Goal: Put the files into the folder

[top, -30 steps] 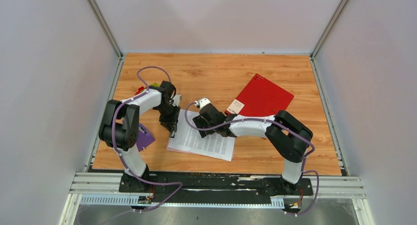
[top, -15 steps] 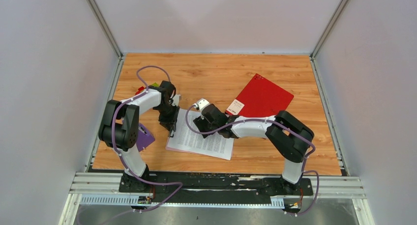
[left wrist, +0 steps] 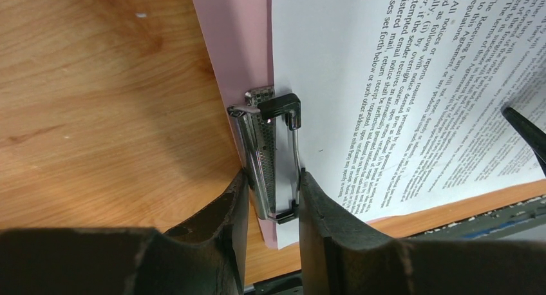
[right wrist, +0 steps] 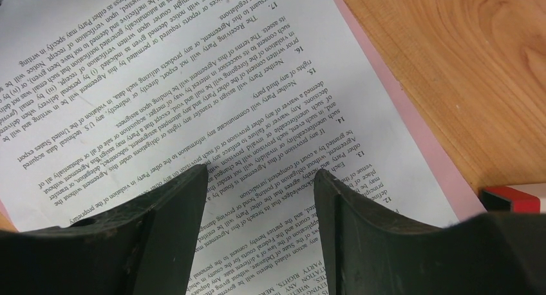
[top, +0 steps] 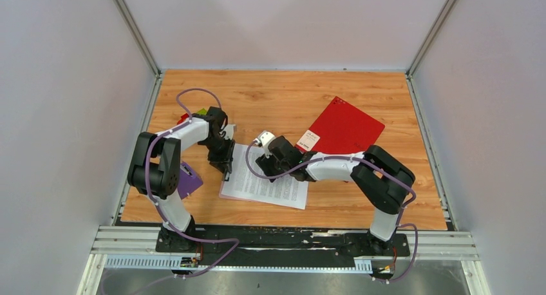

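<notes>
Files lie face up on the pink folder. My left gripper pinches the metal clip at the folder's edge; my right gripper hangs partly open over the same folder.

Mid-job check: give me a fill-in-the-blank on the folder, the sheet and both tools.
The printed sheet lies on a ___ folder.
The left tool grips that folder's metal ___.
The right tool hangs over the sheet with its jaws ___.
The other folder, farther back, is ___.
Missing words: pink, clip, open, red.
</notes>
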Available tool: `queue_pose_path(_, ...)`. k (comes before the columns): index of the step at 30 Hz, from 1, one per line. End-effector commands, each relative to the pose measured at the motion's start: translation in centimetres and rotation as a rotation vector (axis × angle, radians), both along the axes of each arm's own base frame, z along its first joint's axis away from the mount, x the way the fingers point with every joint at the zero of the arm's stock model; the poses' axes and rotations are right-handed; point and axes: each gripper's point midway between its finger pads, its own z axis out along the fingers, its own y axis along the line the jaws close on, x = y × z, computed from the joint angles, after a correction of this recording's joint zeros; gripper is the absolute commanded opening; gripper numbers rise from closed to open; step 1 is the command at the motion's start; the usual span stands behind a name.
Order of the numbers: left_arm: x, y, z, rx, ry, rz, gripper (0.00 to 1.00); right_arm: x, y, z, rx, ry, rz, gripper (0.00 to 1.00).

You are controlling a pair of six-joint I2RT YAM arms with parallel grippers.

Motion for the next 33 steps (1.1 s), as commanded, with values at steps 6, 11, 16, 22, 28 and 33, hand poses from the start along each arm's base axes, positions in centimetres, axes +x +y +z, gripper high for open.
queue_pose_path(6, 0.0, -2.9, 2.0, -0.164, -0.030, -0.012, 0.00, -3.2, -3.5, -3.6, -0.120, 0.093, 0.051, 0.62)
queue_pose_path(11, -0.1, -2.7, 2.1, -0.154, -0.031, -0.020, 0.00, -3.7, -2.8, -3.4, -0.131, 0.076, 0.157, 0.62)
queue_pose_path(16, 0.1, -2.4, 2.2, -0.141, -0.030, -0.015, 0.00, -4.0, -2.6, -2.7, -0.136, 0.048, 0.236, 0.62)
queue_pose_path(22, -0.1, -2.4, 1.9, -0.142, -0.024, -0.017, 0.00, -4.2, -1.3, -2.4, -0.112, 0.024, 0.310, 0.62)
queue_pose_path(28, -0.1, -2.5, 1.9, -0.146, -0.027, -0.018, 0.00, -3.8, 0.3, -1.8, -0.097, -0.035, 0.404, 0.62)
queue_pose_path(33, 0.0, -2.4, 2.0, -0.143, -0.030, -0.020, 0.00, -3.6, 0.5, -1.7, -0.108, -0.079, 0.487, 0.64)
